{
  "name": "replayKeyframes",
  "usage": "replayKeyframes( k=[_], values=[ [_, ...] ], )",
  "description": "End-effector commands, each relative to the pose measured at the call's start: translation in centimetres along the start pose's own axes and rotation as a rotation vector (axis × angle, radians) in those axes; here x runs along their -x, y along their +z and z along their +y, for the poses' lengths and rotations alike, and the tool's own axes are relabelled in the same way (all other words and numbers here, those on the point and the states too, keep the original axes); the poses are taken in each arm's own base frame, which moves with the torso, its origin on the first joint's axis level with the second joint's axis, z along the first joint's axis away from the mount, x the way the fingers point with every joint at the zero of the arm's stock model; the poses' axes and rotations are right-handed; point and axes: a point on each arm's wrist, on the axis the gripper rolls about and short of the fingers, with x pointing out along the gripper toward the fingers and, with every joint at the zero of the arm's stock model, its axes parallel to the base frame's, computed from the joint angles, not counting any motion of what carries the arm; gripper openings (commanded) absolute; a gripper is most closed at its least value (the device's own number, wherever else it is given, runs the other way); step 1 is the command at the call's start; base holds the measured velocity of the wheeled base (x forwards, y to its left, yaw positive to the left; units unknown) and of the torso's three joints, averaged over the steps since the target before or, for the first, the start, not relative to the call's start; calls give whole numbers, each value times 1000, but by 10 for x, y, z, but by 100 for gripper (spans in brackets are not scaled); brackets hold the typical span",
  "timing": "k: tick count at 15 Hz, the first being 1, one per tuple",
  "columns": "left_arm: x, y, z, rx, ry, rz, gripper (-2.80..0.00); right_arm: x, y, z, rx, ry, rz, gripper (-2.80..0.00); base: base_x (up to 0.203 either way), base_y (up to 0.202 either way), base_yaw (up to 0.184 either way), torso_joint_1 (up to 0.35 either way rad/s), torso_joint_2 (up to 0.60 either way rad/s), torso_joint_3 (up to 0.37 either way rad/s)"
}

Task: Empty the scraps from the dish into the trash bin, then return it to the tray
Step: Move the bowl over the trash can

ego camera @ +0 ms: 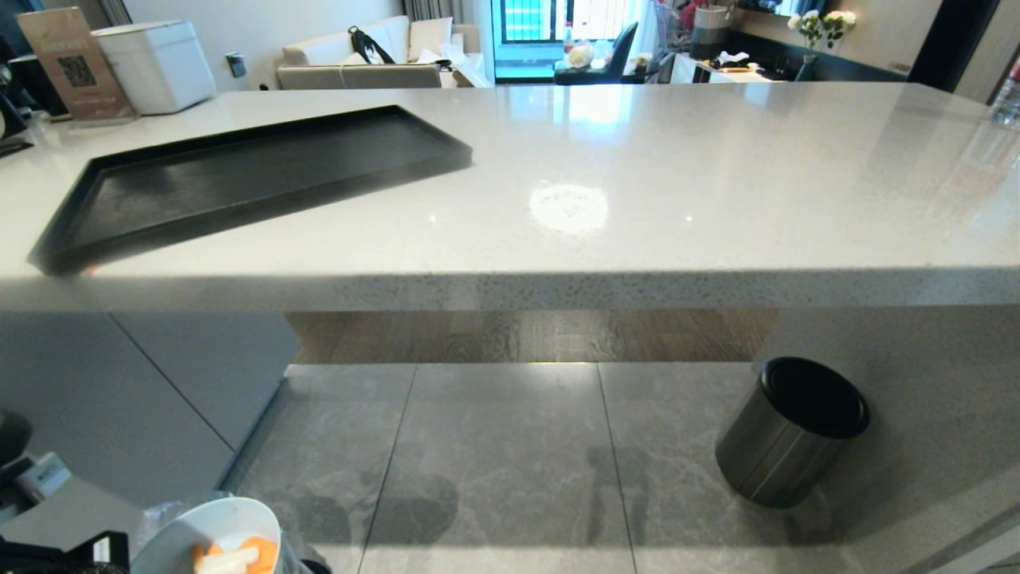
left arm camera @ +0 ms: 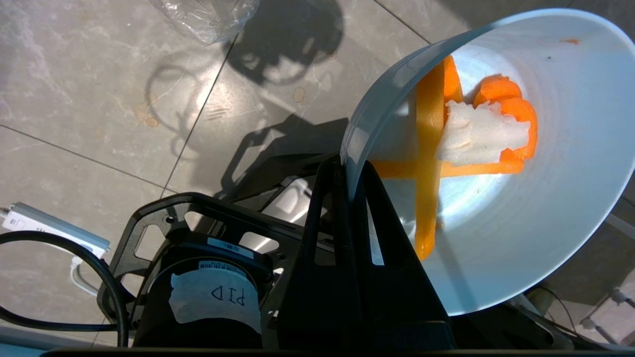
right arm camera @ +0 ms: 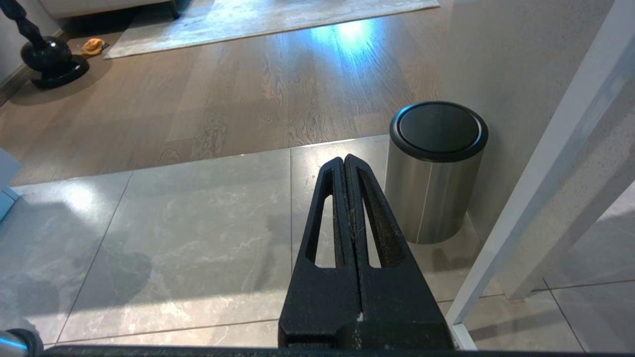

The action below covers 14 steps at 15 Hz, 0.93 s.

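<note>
Down at the head view's lower left edge, low over the tiled floor (ego camera: 494,446): the pale bowl (ego camera: 209,532), with orange and whitish scraps (ego camera: 235,556) inside. Only in the left wrist view: the left gripper (left arm camera: 347,171) pinched tight on the bowl's rim, the scraps lying on the bottom inside, and a corner of crinkly clear plastic bag (left arm camera: 206,17) on the tiles, well apart from the bowl; bin under it not visible. Up on the grey counter (ego camera: 637,159), seen from the head alone: the black tray (ego camera: 239,179), bare. Only from the right wrist: the right gripper (right arm camera: 346,161), fingers pressed together on nothing, near a brushed-steel bin with black top (right arm camera: 434,168).
</note>
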Motion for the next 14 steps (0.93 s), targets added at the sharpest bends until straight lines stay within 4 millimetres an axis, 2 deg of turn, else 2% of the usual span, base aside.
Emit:
replayKeyframes(
  k=[1,14],
  values=[
    [1,-1,0,1,-4,-3,-280,0,0,0,-1,0,-1,-280,0,0,0,0,0,0],
    [0,-3,1,1,1,5,-280,0,0,0,-1,0,-1,-280,0,0,0,0,0,0]
  ],
)
